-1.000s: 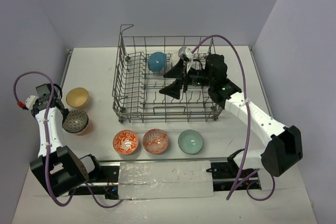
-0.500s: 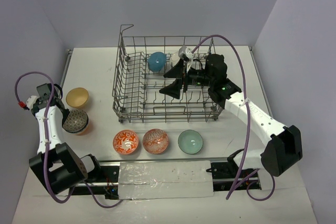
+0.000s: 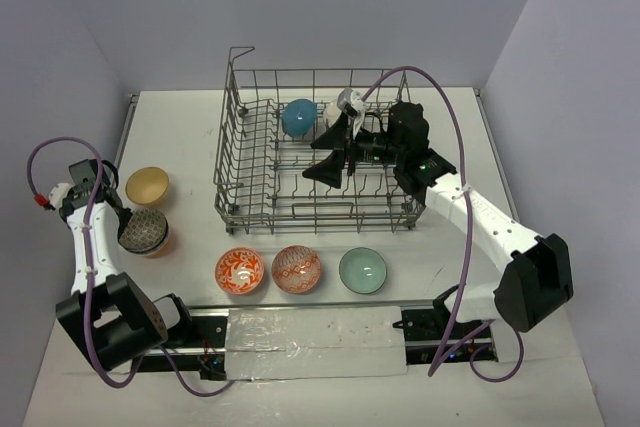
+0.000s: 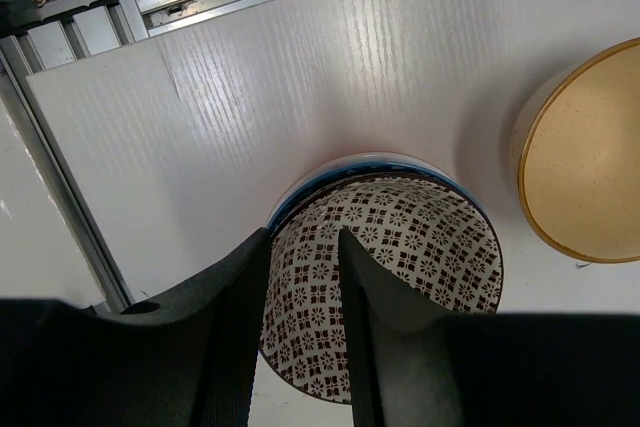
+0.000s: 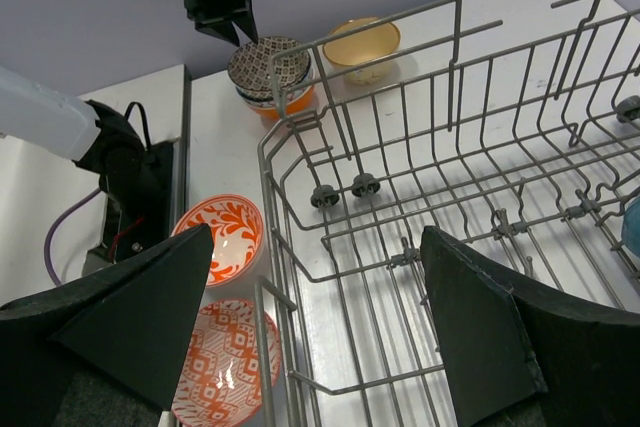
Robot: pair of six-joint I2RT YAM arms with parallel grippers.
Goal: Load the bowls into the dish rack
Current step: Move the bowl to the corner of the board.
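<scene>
The coming move turns on the left gripper (image 4: 303, 247) and the dark-patterned bowl (image 4: 415, 237) directly under it. The bowl sits at the table's left edge, on top of a plain orange bowl (image 3: 158, 247), with a tan bowl (image 4: 590, 167) just beside the stack on the far side. In the left wrist view the two fingers (image 4: 235, 307) straddle the bowl's near wall, one outside the rim and one down inside the patterned hollow. There is a gap between them, and the pictures do not show whether they are pinching the wall or only bracketing it. The bowl is round, so it has no long axis to line up with, and only the wall between the jaws matters. From this hand the dish rack (image 3: 232, 147) lies to the right and somewhat farther back, well apart from the stack, so the bowl would probably have to be lifted off the orange one and carried rightward over the rack's tall left side. The left arm is plainly the nearer one. The right gripper (image 5: 318, 237) is held sideways above the rack with its jaws spread wide and nothing between them, near a teal-blue bowl (image 3: 298, 118) standing among the tines.
</scene>
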